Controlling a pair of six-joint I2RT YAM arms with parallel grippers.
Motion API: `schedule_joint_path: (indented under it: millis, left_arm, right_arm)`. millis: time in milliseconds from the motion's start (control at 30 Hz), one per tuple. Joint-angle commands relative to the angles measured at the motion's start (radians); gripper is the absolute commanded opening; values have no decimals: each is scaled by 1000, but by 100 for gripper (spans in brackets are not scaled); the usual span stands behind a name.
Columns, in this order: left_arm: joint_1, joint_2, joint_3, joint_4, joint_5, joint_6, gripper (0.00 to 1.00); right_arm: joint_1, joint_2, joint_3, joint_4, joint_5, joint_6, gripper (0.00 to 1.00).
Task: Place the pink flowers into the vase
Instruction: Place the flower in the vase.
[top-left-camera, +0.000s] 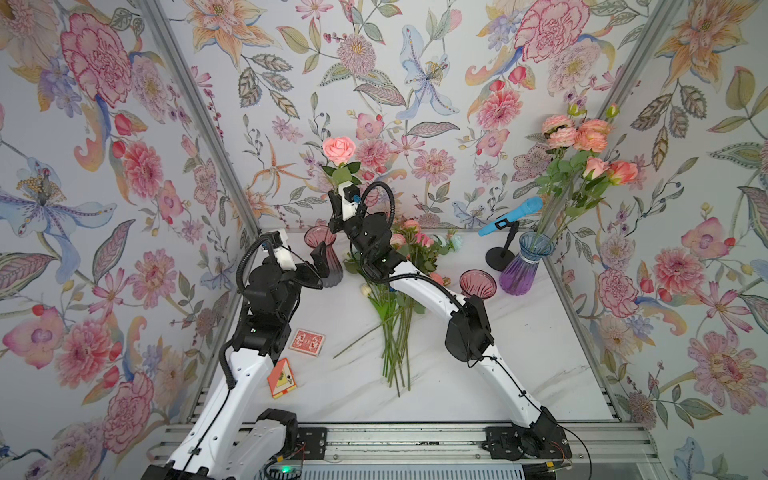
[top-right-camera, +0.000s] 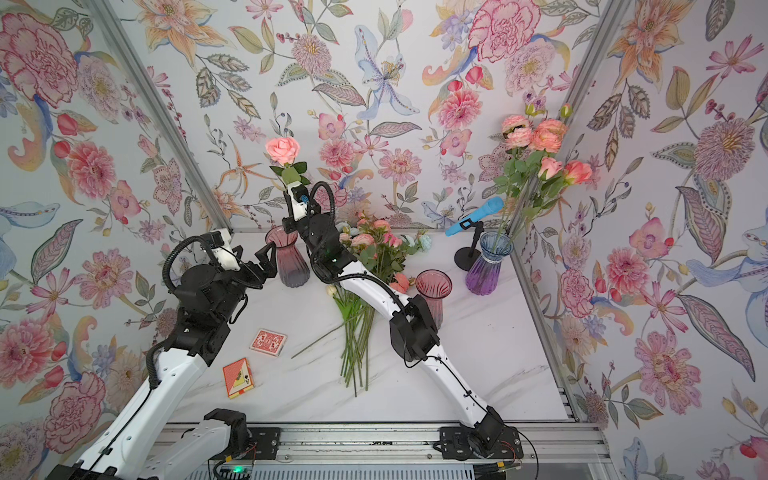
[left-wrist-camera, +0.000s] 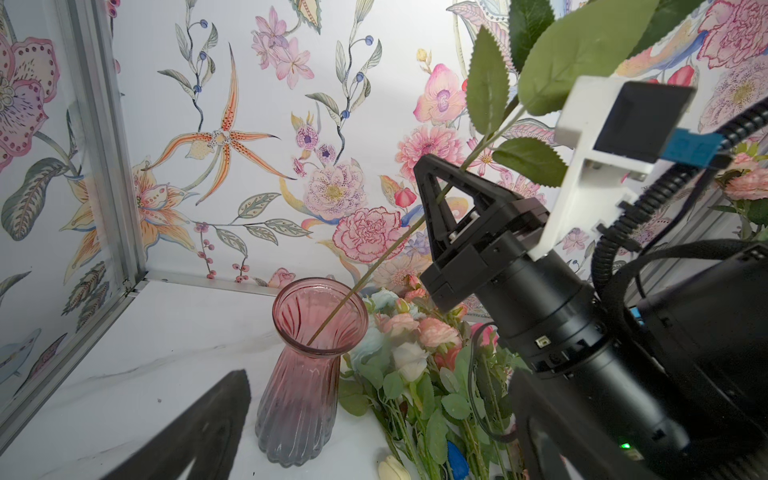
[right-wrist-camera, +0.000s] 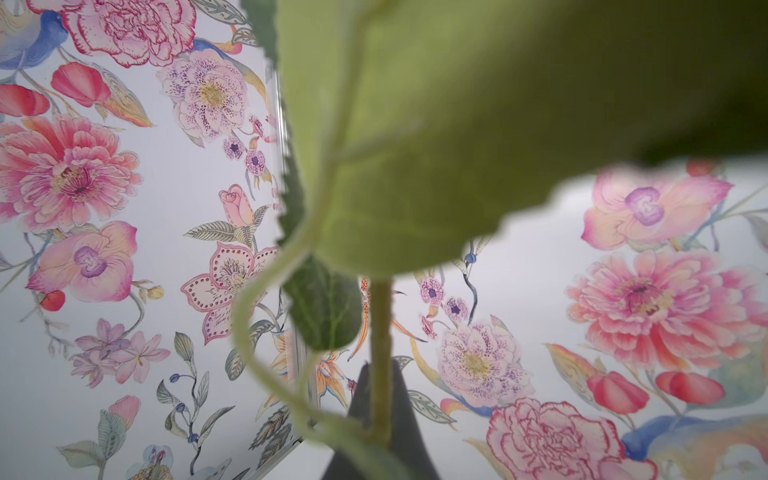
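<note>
A pink rose (top-left-camera: 338, 149) stands high on a long green stem, with my right gripper (top-left-camera: 335, 195) shut on the stem just below its leaves. The left wrist view shows the thin stem end (left-wrist-camera: 332, 316) reaching down into the mouth of a ribbed pink vase (left-wrist-camera: 299, 395) at the back left of the table. My left gripper (top-left-camera: 318, 266) is open near that vase (top-right-camera: 291, 262), high above the table. More pink flowers (top-left-camera: 411, 249) lie in a bunch mid-table, mixed with white and pale blue blooms.
A second pink vase (top-left-camera: 478, 284) stands right of the bunch. A blue-purple vase (top-left-camera: 523, 266) at the back right holds pink flowers (top-left-camera: 577, 133). A blue microphone on a stand (top-left-camera: 511, 216) is beside it. A card deck (top-left-camera: 307, 341) and card box (top-left-camera: 282, 378) lie front left.
</note>
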Motion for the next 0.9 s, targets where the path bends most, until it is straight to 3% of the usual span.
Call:
schedule_joint_path:
  millis: [0, 233, 400, 600, 867]
  left_arm:
    - [-13, -8, -21, 3, -26, 33, 100]
    - [-23, -4, -32, 12, -24, 36, 100]
    - [-24, -6, -41, 15, -20, 31, 100]
    - [-28, -3, -53, 27, -9, 22, 100]
    - [-30, 12, -63, 45, 5, 14, 100]
  right_arm:
    - [-4, 24, 37, 1, 1, 58, 1]
    - [-6, 42, 31, -48, -4, 114, 6]
    - [-8, 6, -29, -59, -10, 144, 15]
    - [-21, -59, -64, -197, -7, 204, 23]
    - [-37, -181, -176, -314, -61, 279, 53]
